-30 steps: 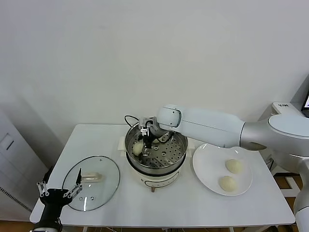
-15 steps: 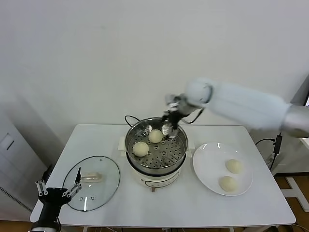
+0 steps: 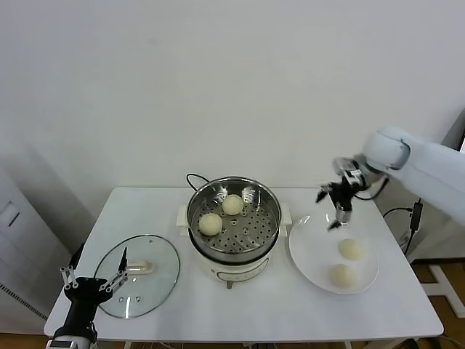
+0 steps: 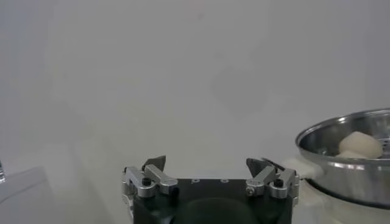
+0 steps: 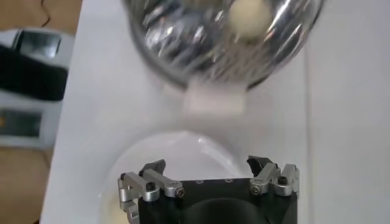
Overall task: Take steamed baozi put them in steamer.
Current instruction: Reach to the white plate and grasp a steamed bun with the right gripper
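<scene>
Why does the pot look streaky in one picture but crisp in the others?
Right wrist view: the steamer is smeared, its shiny steel streaked with glare, the baozi soft-edged. Head view: steamer sharp, evenly lit. Left wrist view: its rim looks clear.

Plain white wall (image 3: 218,80) behind, white table (image 3: 240,309) with rounded corners against it, pale cabinet (image 3: 18,247) at left, brown floor (image 3: 429,273) at right, soft even light
</scene>
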Tool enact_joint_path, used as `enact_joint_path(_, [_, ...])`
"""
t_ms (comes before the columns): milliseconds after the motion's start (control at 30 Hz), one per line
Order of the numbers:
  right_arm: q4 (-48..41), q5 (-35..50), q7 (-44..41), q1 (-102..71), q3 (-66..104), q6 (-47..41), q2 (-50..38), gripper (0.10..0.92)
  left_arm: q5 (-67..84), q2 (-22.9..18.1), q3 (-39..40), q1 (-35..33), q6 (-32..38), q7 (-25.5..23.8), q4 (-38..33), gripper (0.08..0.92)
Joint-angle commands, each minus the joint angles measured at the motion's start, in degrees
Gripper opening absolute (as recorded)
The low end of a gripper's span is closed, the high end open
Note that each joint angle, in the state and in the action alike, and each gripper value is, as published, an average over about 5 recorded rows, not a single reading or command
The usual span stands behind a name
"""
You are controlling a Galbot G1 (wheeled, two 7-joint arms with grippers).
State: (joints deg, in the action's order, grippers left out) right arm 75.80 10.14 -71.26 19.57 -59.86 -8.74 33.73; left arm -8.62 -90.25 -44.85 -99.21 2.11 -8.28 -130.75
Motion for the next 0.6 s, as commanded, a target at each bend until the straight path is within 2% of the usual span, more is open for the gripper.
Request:
enact_joint_path(33, [0.0,-14.4,-3.1,-22.1,16.0,5.1,-5.5,0.823,-0.5,0.2,0.3,0.3,-0.4,0.1,0.2,0.823])
enact_joint_path(600, [-5.1,-17.1,-1.3,-27.7,18.2,5.7,0.8,0.823,-2.1,-0.1,0.7,0.3,-0.7,0.4,0.9,0.823])
